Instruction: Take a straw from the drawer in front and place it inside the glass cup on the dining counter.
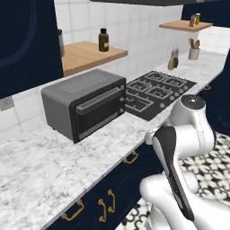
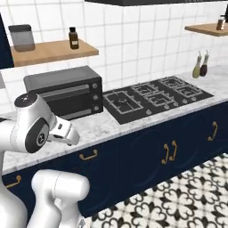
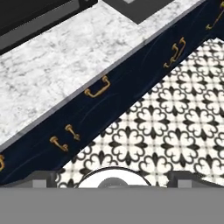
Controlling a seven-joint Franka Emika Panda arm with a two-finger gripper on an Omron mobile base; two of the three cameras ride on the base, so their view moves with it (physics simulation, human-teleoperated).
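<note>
My gripper [image 3: 114, 180] hangs above the patterned floor in front of the navy cabinets, looking down at them. Its two fingertips [image 3: 42, 178] stand wide apart at the bottom of the hand view, open with nothing between them. A shut navy drawer front with a horizontal gold handle [image 3: 97, 86] sits just under the marbled worktop edge; the same handle appears in the left base view [image 1: 131, 157] and the right base view [image 2: 88, 155]. The straw is hidden. The glass cup and the dining counter are out of view.
A grey toaster oven [image 1: 85, 103] and a black cooktop [image 1: 155, 92] sit on the marbled worktop [image 1: 40, 166]. Navy cabinet doors with vertical gold handles [image 2: 169, 152] line the base. A wooden shelf [image 2: 49, 50] carries a brown bottle. Black-and-white tiled floor [image 3: 175, 131] lies below.
</note>
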